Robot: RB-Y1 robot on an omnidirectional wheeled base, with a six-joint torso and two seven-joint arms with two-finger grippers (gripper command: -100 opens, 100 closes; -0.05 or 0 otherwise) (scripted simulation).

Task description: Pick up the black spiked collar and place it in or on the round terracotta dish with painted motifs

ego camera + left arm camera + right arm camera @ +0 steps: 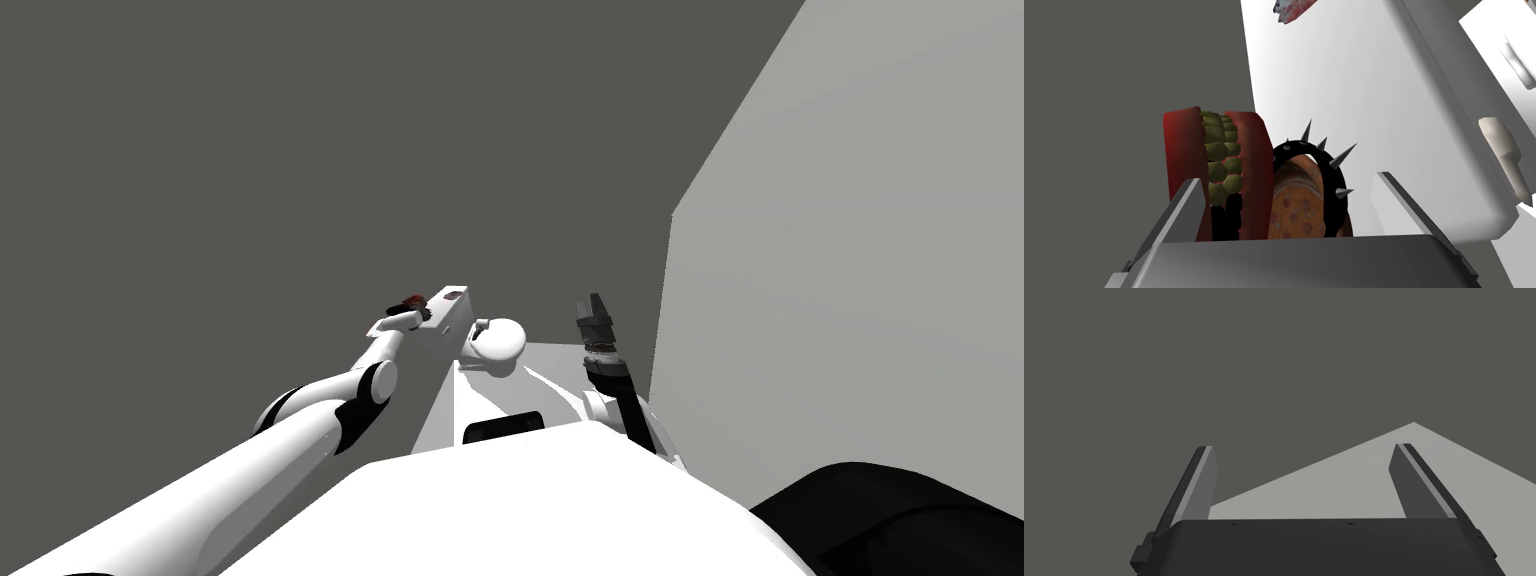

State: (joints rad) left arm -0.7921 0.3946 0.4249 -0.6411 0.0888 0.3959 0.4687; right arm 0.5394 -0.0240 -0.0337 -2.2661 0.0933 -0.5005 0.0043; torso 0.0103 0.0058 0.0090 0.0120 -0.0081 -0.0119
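Left gripper: fingers spread wide, nothing between the pads, reaching over the near end of a white top. Right gripper: also wide, empty, held up off to the right side, away from the work.

Just ahead of the left fingers:
- Black spiked collar, a ring with metal spikes pointing outward. It stands tilted against the orange-brown dish, whose spotted face shows through the ring and below it. Collar and dish touch; I cannot tell whether the ring sits inside the rim or only leans on it.
- A red toy jaw with yellow-green lumpy teeth, just beside the dish on the side away from the collar, close to the left finger.

Progress, my judgement: the collar is at the dish and no finger is on it, so the carry and release look done. What remains is to back the hand out without catching a spike or nudging the red toy, and to confirm the collar is settled and will not roll off.

Further along the top: a small red-stained grey scrap, well apart from the dish.

Room: the top is plain white and narrow, with a dark grey surface past its edge. A lighter grey wall rises on the right.
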